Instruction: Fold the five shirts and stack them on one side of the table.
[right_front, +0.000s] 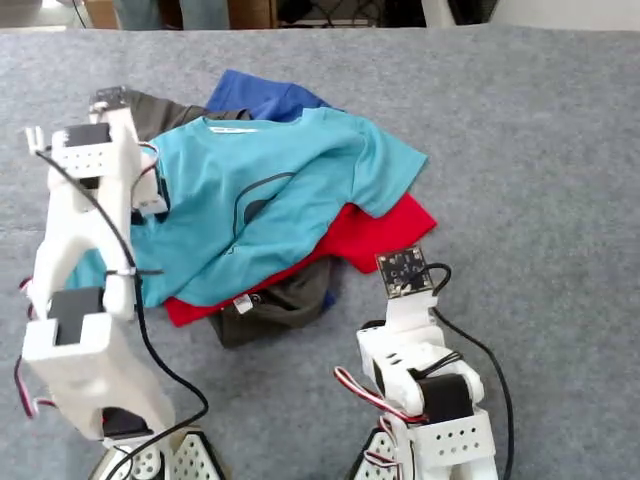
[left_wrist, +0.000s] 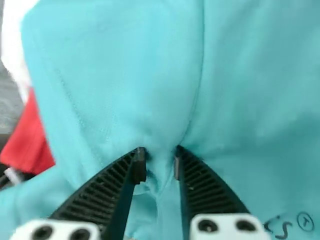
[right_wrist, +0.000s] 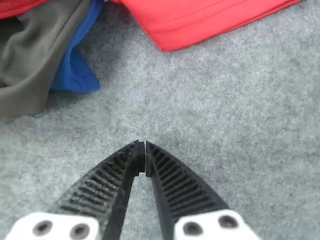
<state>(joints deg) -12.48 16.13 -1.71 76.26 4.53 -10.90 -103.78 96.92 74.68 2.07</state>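
I count one grey table (right_front: 540, 150) with one heap of shirts on it. Five colours show in the heap. There is one teal shirt (right_front: 270, 190) on top, one red shirt (right_front: 370, 235) beneath it and one blue shirt (right_front: 260, 95) poking out at the far side. There is also white cloth beside the teal shirt, and dark grey cloth (right_front: 285, 302) in two places, far left and near edge. I cannot tell whether that is one shirt or two, so I count five shirts for certain. Of my own I count two arms, the left arm (right_front: 80, 260) and the right arm (right_front: 415, 340). I have two claws, the left claw (left_wrist: 159, 162) and the right claw (right_wrist: 145, 152), with two fingers each.
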